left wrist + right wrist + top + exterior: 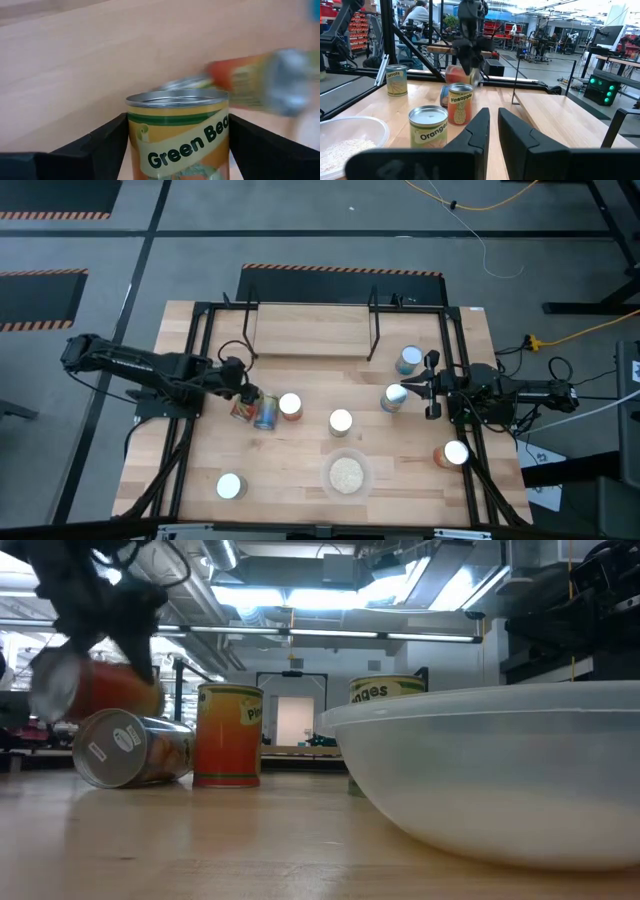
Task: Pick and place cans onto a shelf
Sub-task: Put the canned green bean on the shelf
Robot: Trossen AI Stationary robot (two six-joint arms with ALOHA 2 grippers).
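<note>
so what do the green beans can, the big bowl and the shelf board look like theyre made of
Green Beans can: probably metal, going by its shiny ribbed silver rim, under a glossy printed label, likely paper. Bowl: translucent, frosted-looking, smooth rim, likely plastic, though glass can't be ruled out. Shelf board: pale wood with visible grain, matte, held in a thin black frame that looks like painted metal.

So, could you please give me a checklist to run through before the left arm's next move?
1. Left gripper holds the orange-labelled Green Beans tin, a finger on either side: ok.
2. Tin lifted off the wooden table: ok.
3. Light-wood, black-framed shelf free of tins: ok.
4. Neighbouring silver-topped tin upright: not ok, it lies on its side.
5. Right gripper out of the way, beside a blue tin: ok.
</note>
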